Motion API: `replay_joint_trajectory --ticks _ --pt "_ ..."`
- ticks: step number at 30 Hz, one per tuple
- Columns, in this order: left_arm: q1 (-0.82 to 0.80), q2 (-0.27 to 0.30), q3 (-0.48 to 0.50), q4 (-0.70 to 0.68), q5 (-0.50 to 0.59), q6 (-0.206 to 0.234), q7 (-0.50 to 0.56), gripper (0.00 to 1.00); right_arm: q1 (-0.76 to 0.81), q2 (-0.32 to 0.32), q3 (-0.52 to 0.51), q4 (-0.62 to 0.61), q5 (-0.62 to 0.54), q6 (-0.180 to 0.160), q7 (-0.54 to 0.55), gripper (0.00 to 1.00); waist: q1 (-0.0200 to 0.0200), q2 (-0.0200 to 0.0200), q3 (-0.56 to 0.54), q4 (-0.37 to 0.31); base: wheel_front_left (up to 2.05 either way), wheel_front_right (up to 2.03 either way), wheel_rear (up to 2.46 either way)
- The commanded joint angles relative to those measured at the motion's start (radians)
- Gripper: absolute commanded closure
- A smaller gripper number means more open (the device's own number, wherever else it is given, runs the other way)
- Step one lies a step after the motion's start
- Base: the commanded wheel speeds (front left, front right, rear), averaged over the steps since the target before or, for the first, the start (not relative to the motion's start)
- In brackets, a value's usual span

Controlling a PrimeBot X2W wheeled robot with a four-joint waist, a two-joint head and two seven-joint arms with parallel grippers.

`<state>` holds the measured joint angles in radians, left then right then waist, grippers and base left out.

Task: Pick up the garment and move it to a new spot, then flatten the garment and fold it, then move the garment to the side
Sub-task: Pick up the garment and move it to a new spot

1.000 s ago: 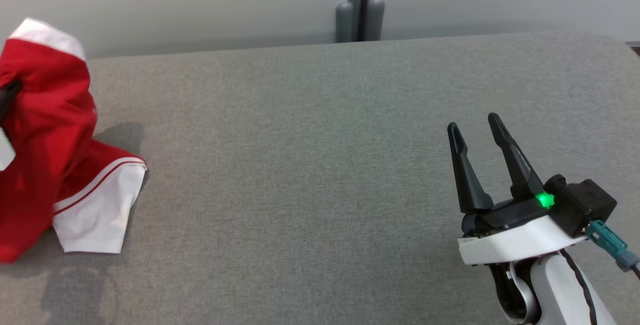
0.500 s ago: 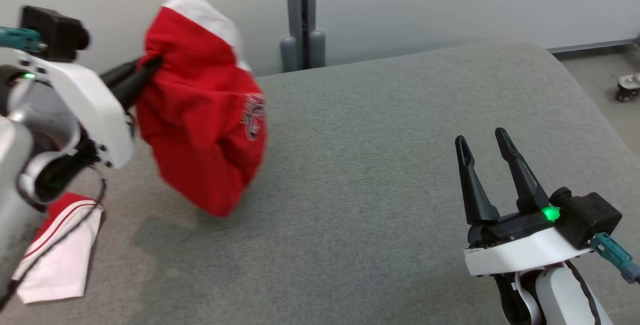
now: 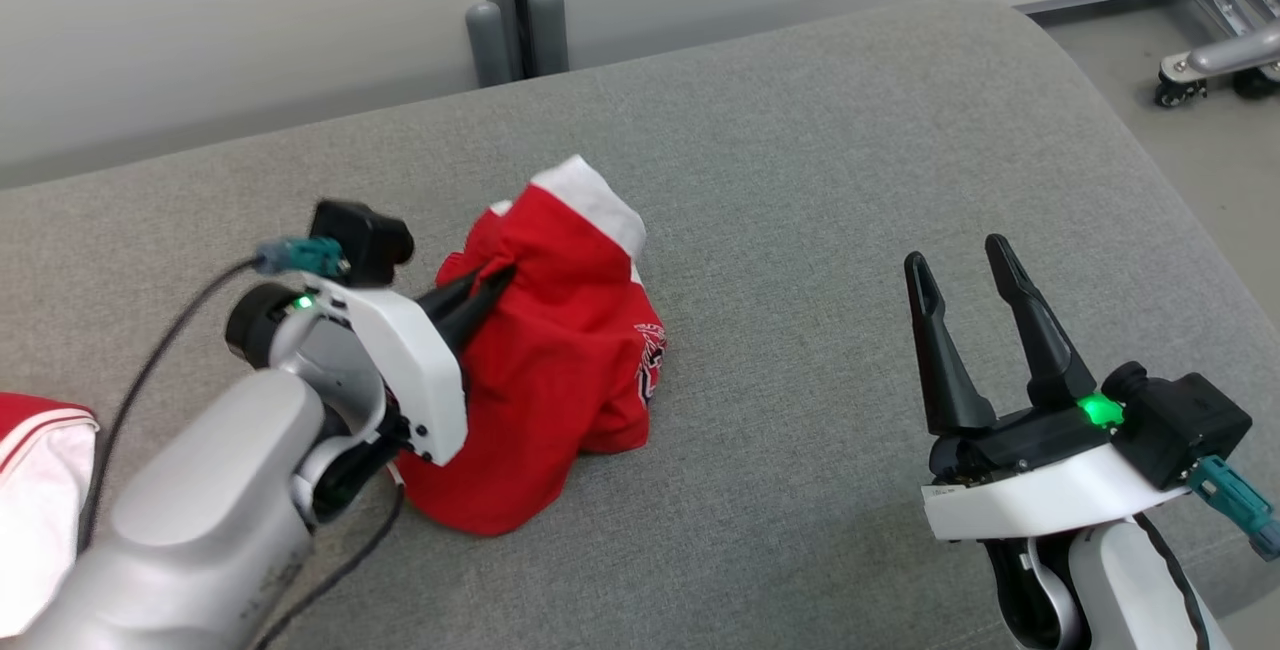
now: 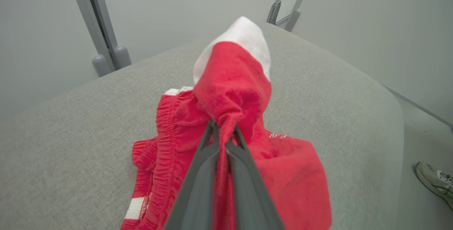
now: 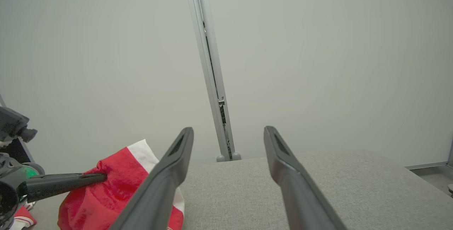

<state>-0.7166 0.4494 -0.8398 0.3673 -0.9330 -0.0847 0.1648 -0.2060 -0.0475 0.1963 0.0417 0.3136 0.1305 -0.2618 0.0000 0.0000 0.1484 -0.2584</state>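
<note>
The garment (image 3: 560, 360) is a bunched red piece with a white band on top, its lower folds resting on the grey padded surface (image 3: 800, 180) left of centre. My left gripper (image 3: 500, 275) is shut on a pinch of its red cloth near the top, reaching in from the left. In the left wrist view the two fingers close together on the fold (image 4: 223, 125), and the garment (image 4: 233, 85) rises beyond them. My right gripper (image 3: 952, 251) stands open and empty well to the right; its fingers (image 5: 228, 130) are spread, with the garment (image 5: 116, 173) low on the left.
Another red and white piece of cloth (image 3: 40, 490) lies at the left edge. A grey post (image 3: 510, 10) stands behind the surface, and a wheeled frame (image 3: 1210, 60) stands on the floor at the upper right. A shoe (image 4: 433, 180) is on the floor beside the rounded right edge.
The head camera has swung. My left gripper has carried the garment to the right and down until its lower folds rest on the surface. The right gripper has stayed open but shifted a little to the right.
</note>
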Motion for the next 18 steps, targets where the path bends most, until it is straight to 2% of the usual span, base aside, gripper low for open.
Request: replay_joint_trajectory --ticks 1,5,6,7,8,13,18 --pt "0.010 -0.032 -0.014 0.067 0.019 -0.012 -0.049 1.00 -0.010 -0.006 0.001 -0.007 0.003 0.000 -0.005 0.00 0.0000 0.0000 0.017 -0.010 0.00 0.00 0.00" --pt "0.018 -0.108 -0.039 0.213 0.037 -0.029 -0.148 1.00 -0.017 -0.006 0.009 -0.013 0.015 0.000 -0.005 0.00 0.0000 0.0000 0.021 -0.008 0.00 0.00 0.00" --pt "0.016 -0.121 -0.042 0.243 0.039 -0.032 -0.167 0.87 -0.019 -0.006 0.007 -0.016 0.016 0.000 -0.005 0.00 0.0000 0.0000 0.021 -0.005 0.00 0.00 0.00" --pt "0.013 -0.135 -0.051 0.272 0.041 -0.036 -0.178 0.57 -0.020 -0.006 0.002 -0.018 0.021 0.000 -0.005 0.00 0.0000 0.0000 0.020 -0.002 0.00 0.00 0.00" --pt "0.010 -0.146 -0.060 0.297 0.043 -0.038 -0.187 0.00 -0.018 -0.006 -0.003 -0.019 0.021 0.000 -0.005 0.00 0.0000 0.0000 0.018 0.003 0.00 0.00 0.00" --pt "-0.014 -0.172 -0.083 0.342 0.043 -0.045 -0.261 0.00 0.002 -0.005 -0.023 -0.021 0.003 0.000 -0.005 0.00 0.0000 0.0000 -0.001 0.034 0.00 0.00 0.00" --pt "-0.009 -0.161 -0.090 0.309 0.024 -0.047 -0.304 0.00 0.013 -0.006 -0.029 -0.026 -0.001 0.000 -0.005 0.00 0.0000 0.0000 -0.020 0.061 0.00 0.00 0.00"
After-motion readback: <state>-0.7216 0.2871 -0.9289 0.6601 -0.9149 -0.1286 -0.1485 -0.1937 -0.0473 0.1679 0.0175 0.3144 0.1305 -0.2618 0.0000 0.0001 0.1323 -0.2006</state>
